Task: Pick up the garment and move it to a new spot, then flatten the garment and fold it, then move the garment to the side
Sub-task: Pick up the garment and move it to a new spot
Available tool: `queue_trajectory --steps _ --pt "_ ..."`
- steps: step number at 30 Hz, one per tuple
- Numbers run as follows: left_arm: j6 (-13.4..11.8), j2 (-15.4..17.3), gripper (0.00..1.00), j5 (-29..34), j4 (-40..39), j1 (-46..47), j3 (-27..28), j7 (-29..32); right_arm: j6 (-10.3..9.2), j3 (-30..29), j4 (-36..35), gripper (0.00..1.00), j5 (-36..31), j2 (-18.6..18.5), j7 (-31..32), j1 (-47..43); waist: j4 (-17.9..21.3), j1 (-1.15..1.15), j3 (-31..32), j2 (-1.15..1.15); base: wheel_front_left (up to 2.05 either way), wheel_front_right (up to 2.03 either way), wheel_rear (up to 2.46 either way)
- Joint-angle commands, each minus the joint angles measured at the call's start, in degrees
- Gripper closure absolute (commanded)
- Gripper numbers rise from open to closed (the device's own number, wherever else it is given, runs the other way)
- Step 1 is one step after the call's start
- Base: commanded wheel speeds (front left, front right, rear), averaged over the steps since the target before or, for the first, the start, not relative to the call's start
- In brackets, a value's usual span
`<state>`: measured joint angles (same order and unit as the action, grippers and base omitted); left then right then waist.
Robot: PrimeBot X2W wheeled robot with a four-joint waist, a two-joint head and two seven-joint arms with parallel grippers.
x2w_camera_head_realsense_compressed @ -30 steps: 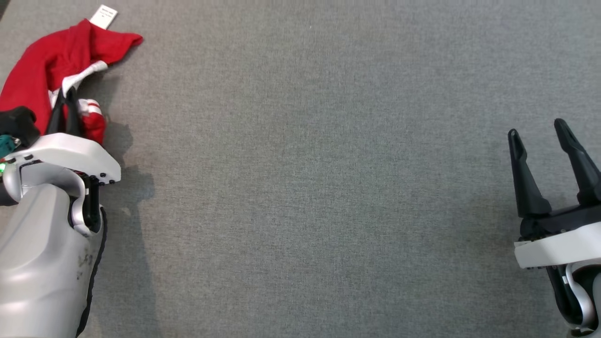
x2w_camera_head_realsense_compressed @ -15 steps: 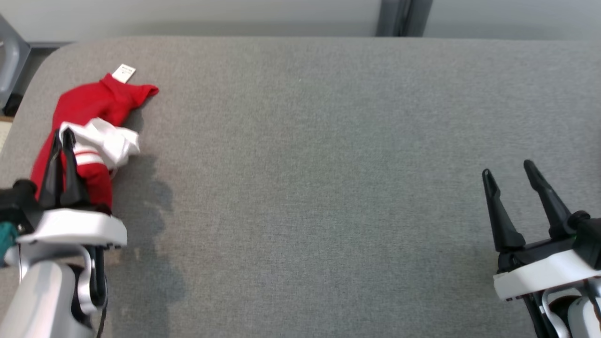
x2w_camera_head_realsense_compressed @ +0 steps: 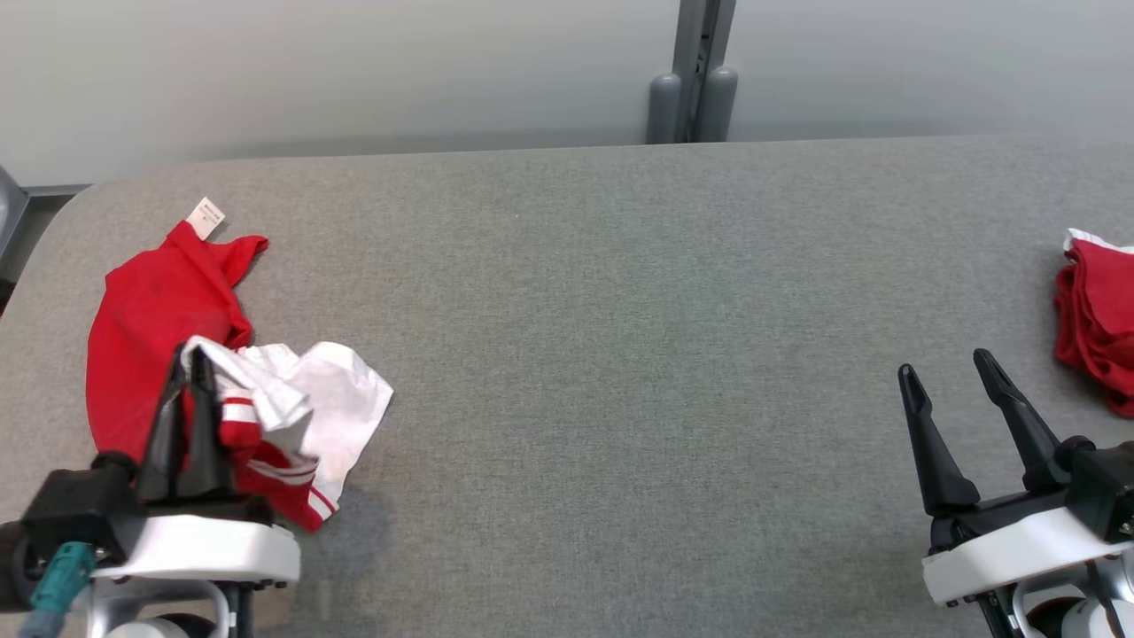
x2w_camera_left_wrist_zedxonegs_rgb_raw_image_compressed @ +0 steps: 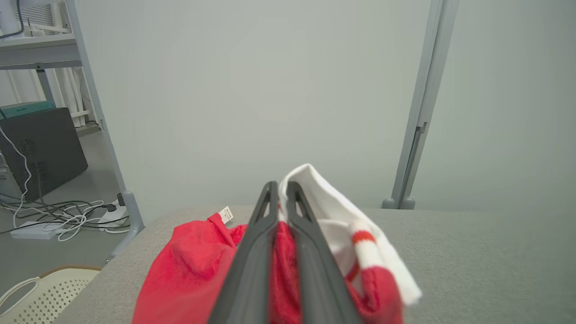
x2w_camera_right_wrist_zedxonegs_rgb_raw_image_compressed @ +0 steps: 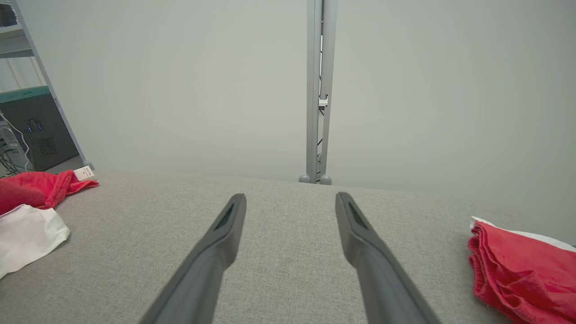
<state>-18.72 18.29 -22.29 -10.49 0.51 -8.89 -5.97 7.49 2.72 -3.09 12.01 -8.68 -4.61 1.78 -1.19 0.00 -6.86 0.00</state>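
Note:
A crumpled red and white garment (x2w_camera_head_realsense_compressed: 151, 328) with a small white tag lies at the left end of the grey table (x2w_camera_head_realsense_compressed: 620, 354). My left gripper (x2w_camera_head_realsense_compressed: 190, 363) is shut on a raised fold of it, and white cloth with red stripes drapes over the finger tips to the right. In the left wrist view the garment (x2w_camera_left_wrist_zedxonegs_rgb_raw_image_compressed: 189, 270) hangs round my left gripper (x2w_camera_left_wrist_zedxonegs_rgb_raw_image_compressed: 279, 186), red cloth pinched between the closed fingers. Over the table's right part my right gripper (x2w_camera_head_realsense_compressed: 948, 372) stands open with nothing in it. The right wrist view has my right gripper (x2w_camera_right_wrist_zedxonegs_rgb_raw_image_compressed: 290, 200) open and the garment (x2w_camera_right_wrist_zedxonegs_rgb_raw_image_compressed: 31, 191) far left.
A second red cloth with a white edge (x2w_camera_head_realsense_compressed: 1094, 319) lies folded at the table's right edge, right of the right gripper. A grey post (x2w_camera_head_realsense_compressed: 691, 80) stands behind the table against a pale wall. Shelving, cables and a dark box (x2w_camera_left_wrist_zedxonegs_rgb_raw_image_compressed: 40, 148) are off the left end.
The head camera has tilted up, so the wall and far edge now show. My left gripper has drawn the held fold toward me and rightward, pulling white cloth out from the red heap.

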Motion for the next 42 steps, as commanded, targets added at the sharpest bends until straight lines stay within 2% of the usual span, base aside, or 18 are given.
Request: queue_trajectory --steps 1,5,14,21,29,35,38,39,40,41,42 --pt "0.3 0.0 1.00 0.8 -0.7 0.5 -1.1 0.4 0.01 -0.1 -0.4 0.00 0.2 0.1 0.0 -0.3 0.6 0.00 0.3 0.00 0.00 0.00 0.00" --pt "1.8 -0.3 1.00 1.5 -1.1 2.0 -3.9 1.2 0.01 -0.2 -0.6 0.00 0.4 0.4 -0.2 -0.3 1.9 0.00 0.3 0.00 0.00 0.00 0.00" --pt "8.3 -2.8 1.00 2.8 2.7 12.3 -12.2 2.4 0.01 0.1 -0.7 0.00 1.3 1.2 -1.6 1.6 8.2 0.00 -3.9 0.00 0.00 0.00 0.00" --pt "13.5 -6.9 1.00 5.3 7.4 24.5 -19.2 3.4 0.01 0.5 0.4 0.00 2.1 2.0 -3.7 4.2 13.9 0.00 -9.2 0.00 0.00 0.00 0.00" --pt "17.3 -12.0 1.00 6.7 12.5 33.6 -25.5 4.0 0.01 1.5 3.5 0.00 3.8 3.4 -6.7 7.1 20.3 0.00 -13.9 0.00 0.00 0.00 0.00" --pt "18.9 -13.1 1.00 5.0 20.2 35.2 -28.0 6.9 0.01 2.3 5.5 0.00 4.8 4.0 -8.4 8.9 22.6 0.00 -17.4 0.00 0.00 0.00 0.00" --pt "20.7 -13.4 1.00 3.7 25.7 35.5 -29.3 8.4 0.01 2.5 6.8 0.00 5.1 4.2 -9.3 9.8 22.7 0.00 -18.7 0.00 0.00 0.00 0.00" --pt "21.1 -13.5 0.97 3.4 26.7 35.5 -29.5 8.6 0.01 2.6 7.1 0.00 5.1 4.2 -9.4 10.0 22.7 0.00 -18.8 0.00 0.00 0.00 0.00" --pt "21.4 -13.6 0.59 3.2 27.5 35.5 -29.8 8.6 0.01 2.7 7.4 0.00 5.1 4.2 -9.6 10.2 22.6 0.00 -18.8 0.00 0.00 0.00 0.00" --pt "21.7 -13.7 0.00 3.0 28.1 35.5 -30.1 8.5 0.01 2.8 7.7 0.00 5.2 4.2 -9.8 10.4 22.4 0.00 -18.7 0.00 0.00 0.00 0.00" --pt "21.8 -13.8 0.00 2.9 28.5 35.5 -30.3 8.2 0.01 2.8 8.0 0.00 5.3 4.2 -9.8 10.6 22.1 0.00 -18.5 0.00 0.00 0.00 0.00"
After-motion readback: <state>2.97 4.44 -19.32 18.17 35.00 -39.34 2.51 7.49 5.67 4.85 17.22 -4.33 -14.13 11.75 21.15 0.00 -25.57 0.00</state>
